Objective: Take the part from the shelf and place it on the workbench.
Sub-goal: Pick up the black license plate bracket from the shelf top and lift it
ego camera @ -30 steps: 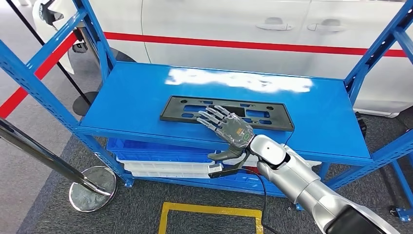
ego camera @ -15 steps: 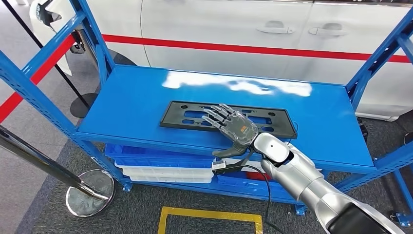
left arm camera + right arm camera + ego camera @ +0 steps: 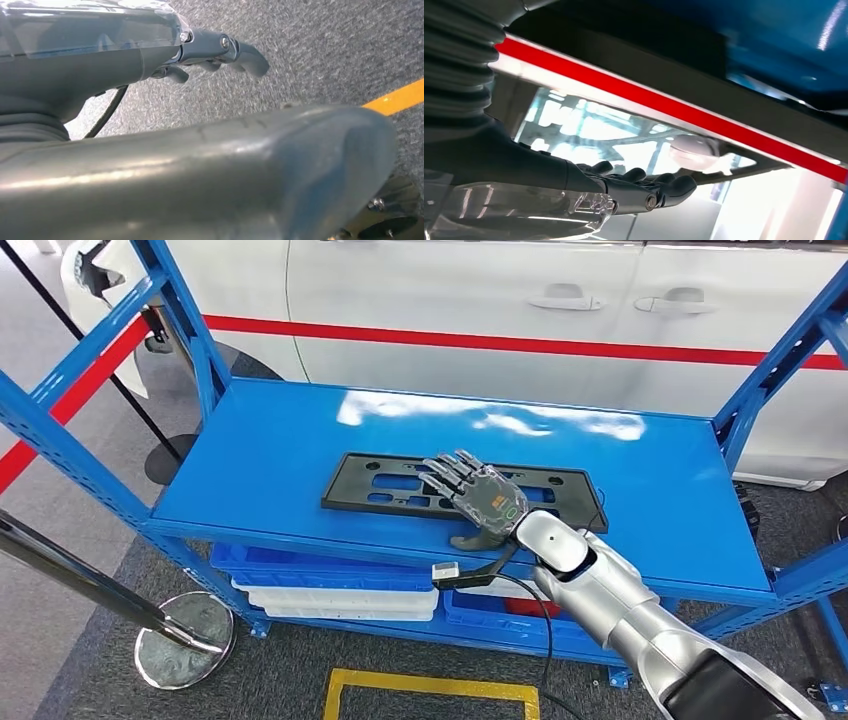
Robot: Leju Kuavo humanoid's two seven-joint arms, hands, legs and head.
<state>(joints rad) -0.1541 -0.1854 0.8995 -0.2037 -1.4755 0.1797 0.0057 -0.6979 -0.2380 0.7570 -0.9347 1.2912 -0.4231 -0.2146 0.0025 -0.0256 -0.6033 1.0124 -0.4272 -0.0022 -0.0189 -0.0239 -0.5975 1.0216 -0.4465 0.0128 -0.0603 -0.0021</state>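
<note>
A: Head view first. Where is the part, and where is my hand?

B: The black part point(image 3: 462, 492), flat and long w/ cut-outs, lies on the top board of the blue shelf point(image 3: 270, 450), near the front edge. My right hand point(image 3: 482, 504) is over its middle, palm down, fingers point(image 3: 447, 472) spread and stretched across it, thumb toward the front edge. I judge it is open, nothing gripped yet. Whether the fingers touch the part, I cannot tell.

A: So which step?

B: I think the reach to the part, just before the grasp.

A: Left wrist view?

B: My left hand point(image 3: 210, 55) hangs over grey carpet, fingers point(image 3: 247, 56) extended, nothing in them. A yellow floor line point(image 3: 395, 97) is beside.

A: Right wrist view?

B: Turned and confusing. My right fingers point(image 3: 649, 187) are straight and apart, w/ the dark part point(image 3: 634, 75) above them in the picture; contact is not clear.

A: Next move needs what?

B: Probably fingers over the far rim, thumb under the near edge, then a firm close. The part is thin and wide, so it may tip if I hold it off-centre.
</note>
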